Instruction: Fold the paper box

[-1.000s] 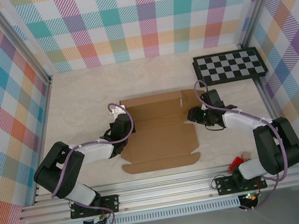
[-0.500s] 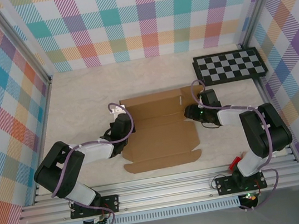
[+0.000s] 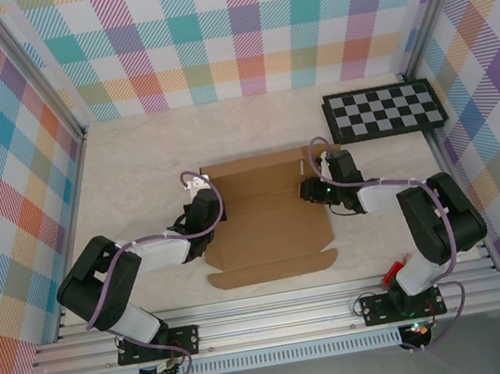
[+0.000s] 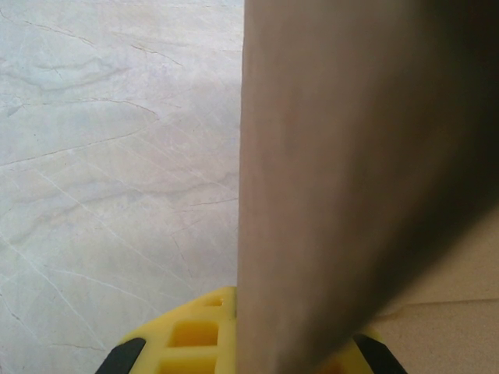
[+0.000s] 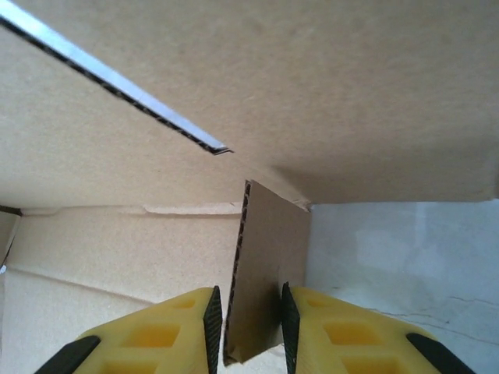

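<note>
paper box (image 3: 266, 217) | plain brown cardboard die-cut sheet | mostly flat, side flaps raised | mid-table, nearer the near edge

Pastel plaid walls (image 3: 245, 28) enclose a pale marbled tabletop (image 3: 134, 167) (checkerboard panel (image 3: 384, 111) far right).

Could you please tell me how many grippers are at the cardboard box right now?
2. The left gripper is at the paper box's left edge. The right gripper is at its right edge, fingers on either side of a raised flap.
</note>
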`<action>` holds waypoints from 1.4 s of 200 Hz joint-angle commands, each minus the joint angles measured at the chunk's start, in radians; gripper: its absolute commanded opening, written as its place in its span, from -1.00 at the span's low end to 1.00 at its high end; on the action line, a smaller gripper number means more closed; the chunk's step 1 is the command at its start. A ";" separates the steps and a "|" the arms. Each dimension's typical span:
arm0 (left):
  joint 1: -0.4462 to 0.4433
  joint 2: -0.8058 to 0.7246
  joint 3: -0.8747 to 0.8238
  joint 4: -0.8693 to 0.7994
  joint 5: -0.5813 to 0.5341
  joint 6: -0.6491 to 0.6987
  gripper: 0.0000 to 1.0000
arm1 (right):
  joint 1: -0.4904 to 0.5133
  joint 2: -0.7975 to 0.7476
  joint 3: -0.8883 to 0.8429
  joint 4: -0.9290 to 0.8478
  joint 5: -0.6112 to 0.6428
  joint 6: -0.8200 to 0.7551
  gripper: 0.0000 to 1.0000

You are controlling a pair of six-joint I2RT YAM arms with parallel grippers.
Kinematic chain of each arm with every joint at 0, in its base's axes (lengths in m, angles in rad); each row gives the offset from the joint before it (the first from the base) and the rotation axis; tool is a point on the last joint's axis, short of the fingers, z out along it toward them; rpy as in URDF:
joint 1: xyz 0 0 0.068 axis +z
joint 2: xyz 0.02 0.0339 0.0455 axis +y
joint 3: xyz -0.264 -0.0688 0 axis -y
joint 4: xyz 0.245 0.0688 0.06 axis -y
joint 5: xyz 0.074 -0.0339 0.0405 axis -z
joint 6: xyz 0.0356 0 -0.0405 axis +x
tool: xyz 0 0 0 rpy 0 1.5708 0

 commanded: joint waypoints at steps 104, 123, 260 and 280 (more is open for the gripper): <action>-0.012 0.024 -0.003 -0.058 0.023 -0.023 -1.00 | 0.069 0.147 0.079 0.025 0.065 0.107 -0.34; -0.012 0.024 -0.003 -0.060 0.022 -0.020 -1.00 | 0.070 0.172 0.088 0.020 0.070 0.114 -0.26; 0.005 0.032 0.018 -0.115 -0.021 -0.031 -1.00 | 0.061 -0.221 0.064 -0.293 0.108 -0.035 0.00; 0.010 0.032 0.018 -0.115 -0.007 -0.029 -1.00 | 0.033 -0.336 0.068 -0.399 0.134 -0.116 0.04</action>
